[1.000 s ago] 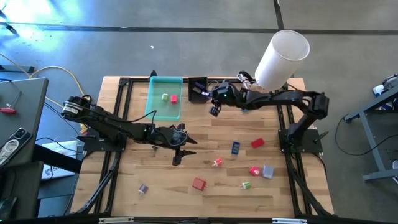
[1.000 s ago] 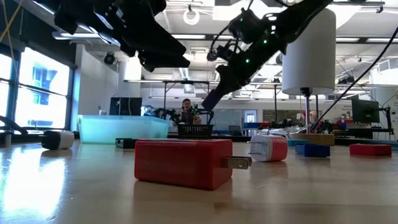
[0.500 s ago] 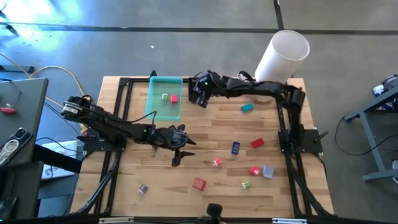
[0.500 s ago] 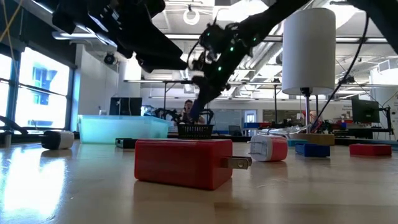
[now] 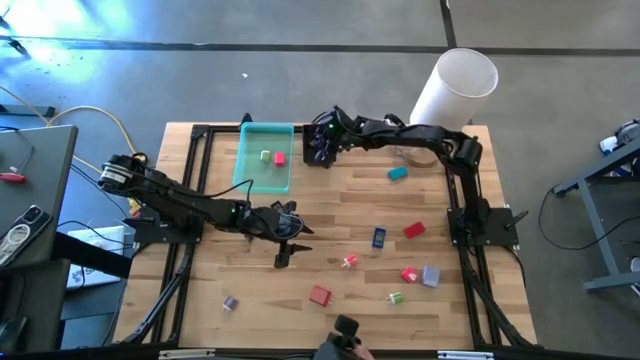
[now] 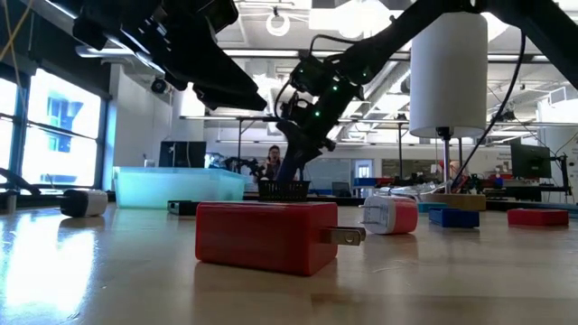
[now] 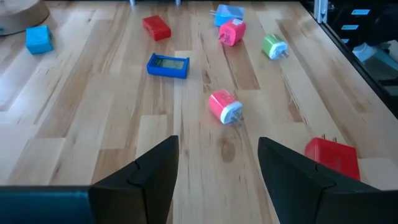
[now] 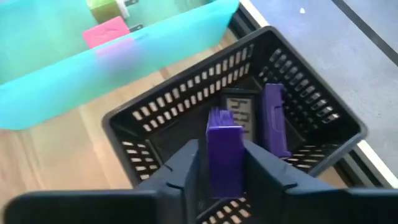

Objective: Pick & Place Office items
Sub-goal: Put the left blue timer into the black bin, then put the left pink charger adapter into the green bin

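Your counter (image 5: pixel 330 215) is a pale wooden slab in a dark frame. The white cylinder (image 5: pixel 452 92) stands at its far right corner, and the teal tray (image 5: pixel 265 160) lies at the far edge left of centre, with a green piece (image 5: pixel 265 156) and a pink piece (image 5: pixel 280 157) inside.

Your right arm reaches across the far edge. The right gripper (image 8: pixel 221 165) hangs directly over the black mesh basket (image 8: pixel 292 118), which sits just beside the tray. A purple block (image 8: pixel 224 158) stands upright between its jaws, above the basket's opening. You cannot tell from these views whether the jaws clamp the block or have begun to part. A second purple piece (image 8: pixel 273 118) leans inside the basket.

Your left arm lies across the counter's left half. The left gripper (image 7: pixel 217 171) hovers near the middle with its jaws apart and nothing between them.

The remaining office items are scattered over the right and near parts of the counter:
- a teal block (image 5: pixel 398 173) near the cylinder
- a blue flat piece (image 7: pixel 168 65)
- a red block (image 7: pixel 155 27)
- a pink plug (image 7: pixel 224 107), nearest the left gripper
- a second pink plug (image 7: pixel 231 32)
- a green plug (image 7: pixel 273 46)
- a red plug block (image 6: pixel 266 235) at the near edge
- a small purple piece (image 5: pixel 230 302) at the near left
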You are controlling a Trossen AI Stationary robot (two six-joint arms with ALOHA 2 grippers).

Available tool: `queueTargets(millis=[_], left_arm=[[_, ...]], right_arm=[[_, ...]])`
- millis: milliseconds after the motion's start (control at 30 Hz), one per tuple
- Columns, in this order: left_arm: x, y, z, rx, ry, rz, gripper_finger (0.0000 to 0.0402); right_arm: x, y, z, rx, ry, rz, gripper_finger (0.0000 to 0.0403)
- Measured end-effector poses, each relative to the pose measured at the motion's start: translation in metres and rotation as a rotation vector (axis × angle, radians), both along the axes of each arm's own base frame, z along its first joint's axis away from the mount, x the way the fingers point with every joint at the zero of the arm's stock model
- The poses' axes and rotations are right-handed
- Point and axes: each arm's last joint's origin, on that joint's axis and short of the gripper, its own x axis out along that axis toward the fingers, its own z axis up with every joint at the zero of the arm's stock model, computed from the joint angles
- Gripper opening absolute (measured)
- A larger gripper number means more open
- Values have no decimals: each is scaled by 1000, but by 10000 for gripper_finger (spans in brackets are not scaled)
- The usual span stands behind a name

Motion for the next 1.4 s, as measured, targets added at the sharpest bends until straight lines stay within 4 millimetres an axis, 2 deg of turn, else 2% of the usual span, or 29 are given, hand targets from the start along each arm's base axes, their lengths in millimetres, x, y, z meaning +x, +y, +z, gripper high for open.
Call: queueTargets(millis=[133,267,467,600,700,800,933,1133,1267,1400], left_arm=[[0,0,0,0,0,1,214],[0,0,0,-27,2,14,214],[0,0,0,-32,3,16,214],[0,0,0,-33,3,17,214],[0,0,-1,-33,11,17,214],[-1,0,-2,-31,21,17,214],[-1,0,-2,-30,26,18,214],[-1,0,-2,-30,26,17,214],[-1,0,-2,-44,28,23,214],[-1,0,-2,-68,31,33,214]], right_arm=[[1,1,0,2,-1,4,141],[2,4,1,-17,9,15,156],[0,22,22,-31,6,63,161],[-14,51,59,-1,31,111,161],[-33,82,79,152,93,142,162],[-53,115,89,329,210,190,162],[-71,156,94,420,385,181,162],[-78,203,92,301,536,142,162],[-77,229,90,238,540,205,162],[-72,258,80,126,497,391,162]])
